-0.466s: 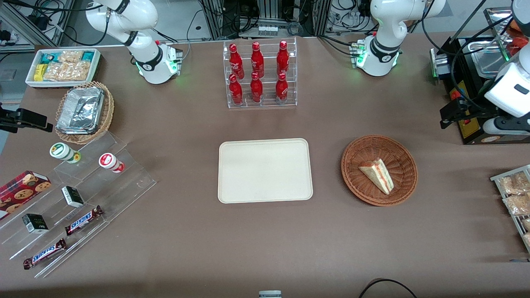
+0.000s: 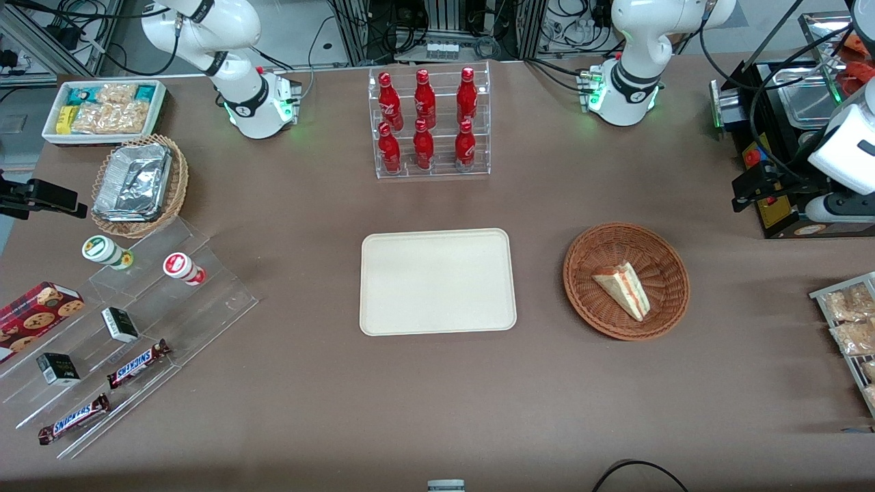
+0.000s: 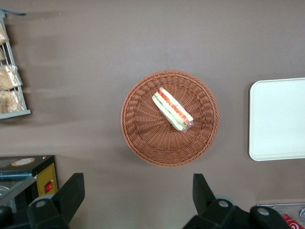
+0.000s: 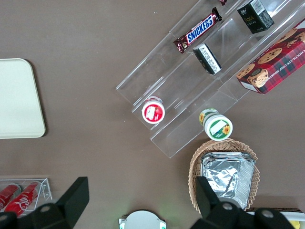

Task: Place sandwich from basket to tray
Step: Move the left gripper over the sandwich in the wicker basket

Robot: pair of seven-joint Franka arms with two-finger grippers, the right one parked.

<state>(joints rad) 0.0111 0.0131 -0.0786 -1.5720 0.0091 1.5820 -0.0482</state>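
Observation:
The sandwich (image 2: 622, 289) (image 3: 172, 109), a clear-wrapped white wedge with red and green layers, lies in the round reddish-brown basket (image 2: 595, 249) (image 3: 143, 138). The cream tray (image 2: 437, 281) (image 3: 279, 119) lies flat beside the basket, toward the parked arm's end, with nothing on it. My gripper (image 2: 753, 184) (image 3: 138, 183) hangs high above the table beside a black appliance, farther from the front camera than the basket and toward the working arm's end. Its fingers are open wide over bare tablecloth and hold nothing.
A black appliance (image 2: 786, 212) (image 3: 28, 176) stands under the working arm. A wire rack of snack packets (image 2: 851, 321) (image 3: 9, 81) sits at that table end. A clear rack of red bottles (image 2: 429, 123) stands farther back than the tray. Acrylic steps with snacks (image 2: 123, 328) lie toward the parked arm's end.
The working arm's wrist and gripper have shifted slightly toward the table's working-arm end. The sandwich, basket and tray have not moved.

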